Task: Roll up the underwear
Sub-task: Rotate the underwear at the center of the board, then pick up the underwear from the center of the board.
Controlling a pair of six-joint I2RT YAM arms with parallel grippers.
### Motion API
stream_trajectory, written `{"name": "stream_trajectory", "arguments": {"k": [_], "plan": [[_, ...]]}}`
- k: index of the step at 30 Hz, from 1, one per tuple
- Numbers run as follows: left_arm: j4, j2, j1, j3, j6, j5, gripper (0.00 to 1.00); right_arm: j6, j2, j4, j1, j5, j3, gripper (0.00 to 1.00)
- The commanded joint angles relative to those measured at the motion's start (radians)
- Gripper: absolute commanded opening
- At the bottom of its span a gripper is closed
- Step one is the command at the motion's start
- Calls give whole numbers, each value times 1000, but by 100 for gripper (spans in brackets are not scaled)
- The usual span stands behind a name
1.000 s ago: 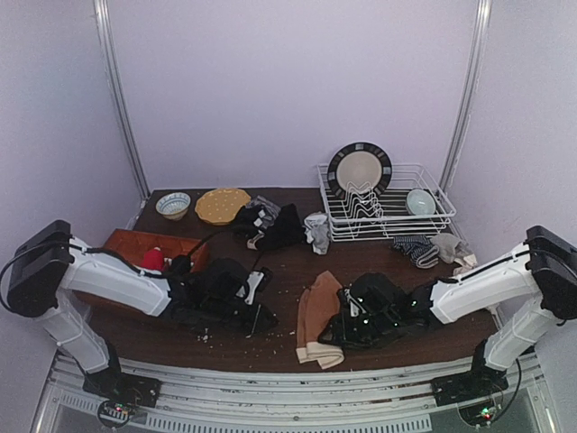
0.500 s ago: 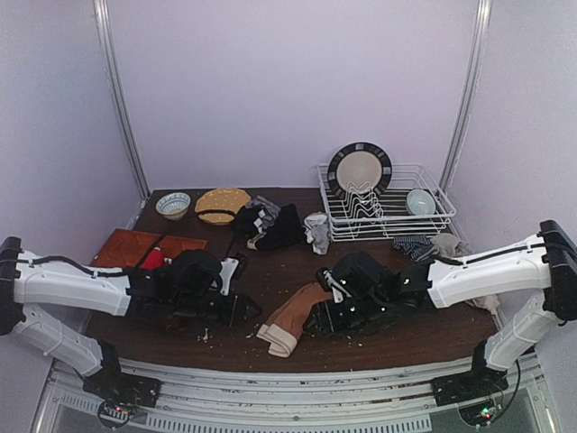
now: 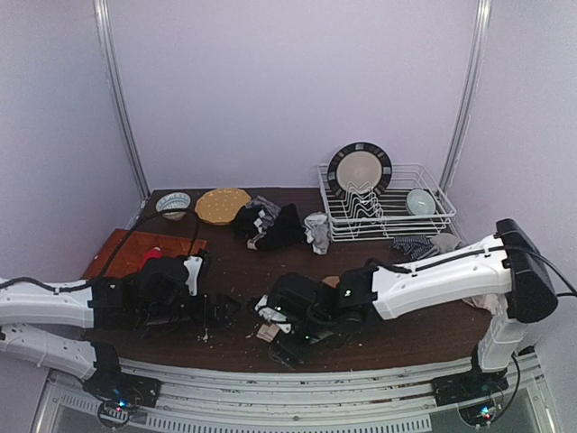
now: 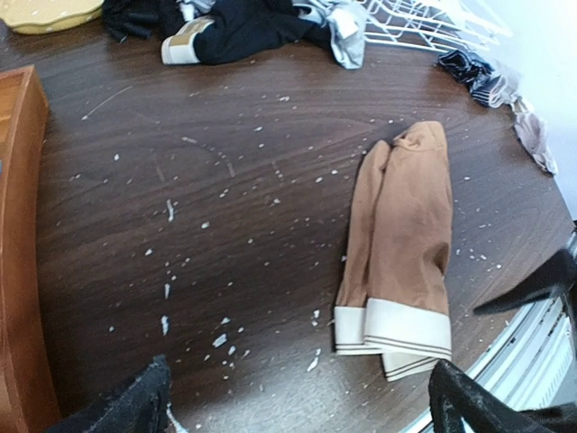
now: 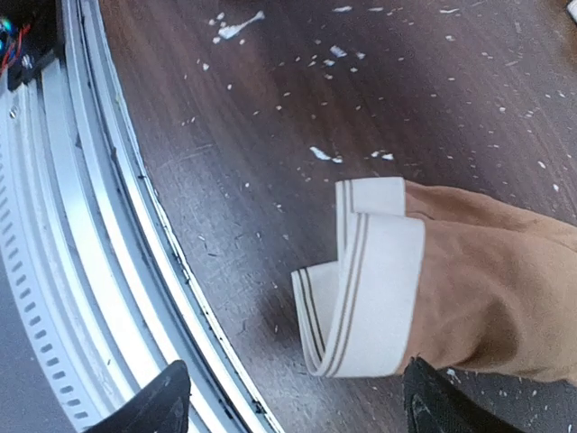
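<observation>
The tan-brown underwear (image 4: 401,234) lies flat on the dark table, folded lengthwise, its white waistband (image 5: 370,298) toward the front edge. My left gripper (image 4: 302,415) is open, low over the table left of it, holding nothing. My right gripper (image 5: 297,410) is open over the waistband end, which lies just ahead of its fingertips. From above, the right gripper (image 3: 297,320) covers most of the garment; only a waistband corner (image 3: 266,332) and a bit of brown cloth show. My left gripper (image 3: 216,311) sits to its left. Black underwear (image 3: 275,225) and a light grey one (image 3: 317,233) lie at the back.
A wire dish rack (image 3: 433,212) with a plate and bowl stands back right, a striped sock (image 3: 413,248) before it. A yellow plate (image 3: 222,205) and a small bowl (image 3: 172,204) sit at the back left, a wooden tray (image 3: 135,253) at the left. White crumbs litter the table. The metal rail (image 5: 99,225) runs along the front edge.
My left gripper has opened and pulled back to the left. The right arm swept left toward the front centre, the tan underwear shifted with it, and its jaws stand wider.
</observation>
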Motion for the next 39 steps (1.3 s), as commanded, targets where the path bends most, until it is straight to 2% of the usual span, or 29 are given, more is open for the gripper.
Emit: {"name": "stream_trajectory", "arguments": {"k": [1, 5, 12, 15, 17, 25, 29, 31, 33, 35, 39], "plan": [[-31, -10, 3, -6, -29, -37, 98, -117, 107, -72, 30, 43, 68, 78], [-45, 11, 4, 4, -21, -36, 98, -141, 167, -75, 45, 73, 103, 77], [-26, 43, 4, 1, -14, -35, 98, -138, 235, -68, 43, 215, 121, 74], [-29, 49, 4, -2, -14, -33, 98, -142, 264, -81, 42, 264, 124, 70], [-29, 48, 4, -4, -15, -32, 98, -142, 279, -94, 41, 286, 123, 64], [-2, 55, 4, -15, -20, -21, 98, -123, 306, -110, 25, 318, 96, 23], [3, 68, 4, -13, -21, -13, 98, -123, 282, -99, 22, 325, 72, 11], [6, 73, 4, -11, -19, -11, 98, -125, 250, -86, 22, 308, 59, 15], [6, 75, 4, -9, -18, -11, 98, -129, 201, -57, 24, 280, 36, 33], [6, 72, 4, -8, -19, -11, 98, -131, 149, -27, 24, 259, 17, 46], [4, 68, 4, -9, -19, -13, 98, -155, 106, 2, 23, 233, 16, 56]]}}
